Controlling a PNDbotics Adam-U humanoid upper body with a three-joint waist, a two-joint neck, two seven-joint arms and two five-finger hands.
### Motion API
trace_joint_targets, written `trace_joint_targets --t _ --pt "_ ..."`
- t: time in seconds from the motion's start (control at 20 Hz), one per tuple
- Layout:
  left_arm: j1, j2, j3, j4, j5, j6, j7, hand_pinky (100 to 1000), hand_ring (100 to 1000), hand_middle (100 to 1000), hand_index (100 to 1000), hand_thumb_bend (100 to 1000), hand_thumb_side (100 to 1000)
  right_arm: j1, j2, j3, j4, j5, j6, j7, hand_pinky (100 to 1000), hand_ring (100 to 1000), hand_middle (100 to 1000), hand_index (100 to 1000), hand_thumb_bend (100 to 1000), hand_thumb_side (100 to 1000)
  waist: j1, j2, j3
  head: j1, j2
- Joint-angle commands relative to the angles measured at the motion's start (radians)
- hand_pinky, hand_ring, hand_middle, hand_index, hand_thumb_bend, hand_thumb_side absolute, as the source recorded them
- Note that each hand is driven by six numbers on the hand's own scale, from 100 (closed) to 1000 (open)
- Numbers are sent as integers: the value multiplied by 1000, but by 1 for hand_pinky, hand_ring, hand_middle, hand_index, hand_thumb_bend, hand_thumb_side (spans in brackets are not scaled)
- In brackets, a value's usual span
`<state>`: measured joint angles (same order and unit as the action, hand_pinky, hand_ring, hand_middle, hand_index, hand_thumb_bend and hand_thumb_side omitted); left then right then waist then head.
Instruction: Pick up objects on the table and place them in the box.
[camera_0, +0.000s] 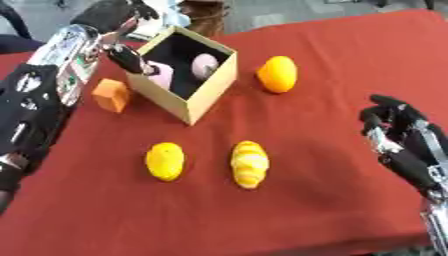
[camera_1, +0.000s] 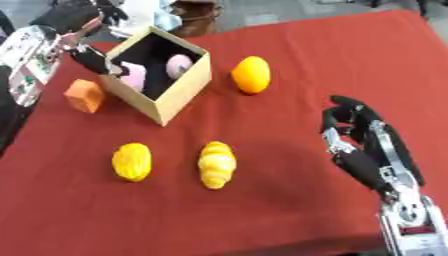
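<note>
Red tablecloth (camera_0: 306, 55) fills most of the frame; an open cardboard box (camera_0: 208, 87), tan outside and black inside, stands in the upper left, turned corner-on toward the camera. Inside the box lies a pale pink rounded object (camera_0: 205, 65) toward its far side; a second pink object (camera_0: 161, 76) sits at the near-left wall of the box, at the rim, with the left hand (camera_0: 128, 58) beside it. The left arm enters from the left edge and reaches up to the box; its dark fingers are open beside this second pink object, so the hand is not holding it.

An orange cube (camera_0: 111, 95) rests on the cloth just beside the box's left wall, at the left of the frame. An orange round fruit (camera_0: 278, 74) lies to the right of the box, near it but apart. In the lower middle of the frame lie two yellow items side by side and apart: a ridged oval yellow piece (camera_0: 164, 161) on the left; a croissant-shaped yellow piece (camera_0: 249, 163) on the right.

The right hand (camera_1: 354, 131) shows at the right edge, lower half of the frame, fingers raised and relaxed, holding nothing, well apart from every object.
</note>
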<state>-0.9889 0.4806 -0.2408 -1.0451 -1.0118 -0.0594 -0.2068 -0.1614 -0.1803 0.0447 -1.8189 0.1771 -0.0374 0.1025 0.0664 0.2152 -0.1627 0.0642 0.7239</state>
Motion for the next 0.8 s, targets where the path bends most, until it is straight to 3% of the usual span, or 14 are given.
trace_joint_targets --t 0.05,0.4,0.8 --pt "-7 71 13 -39 46 -40 -32 758 679 677 826 637 228 -13 -7 -4 -14 -4 -1 -3 648 744 666 850 100 438 -13 -20 7 -3 -16" --pt "49 203 -10 -70 158 -141 -155 767 687 673 814 611 145 -10 -12 -9 -13 -1 -1 -8 648 744 666 850 100 437 -8 -26 26 -19 -15" --pt "85 225 14 -43 174 -153 -316 771 707 689 820 618 102 -9 -12 -11 -12 -1 -1 -10 648 743 666 850 100 436 -13 -25 29 -25 -10"
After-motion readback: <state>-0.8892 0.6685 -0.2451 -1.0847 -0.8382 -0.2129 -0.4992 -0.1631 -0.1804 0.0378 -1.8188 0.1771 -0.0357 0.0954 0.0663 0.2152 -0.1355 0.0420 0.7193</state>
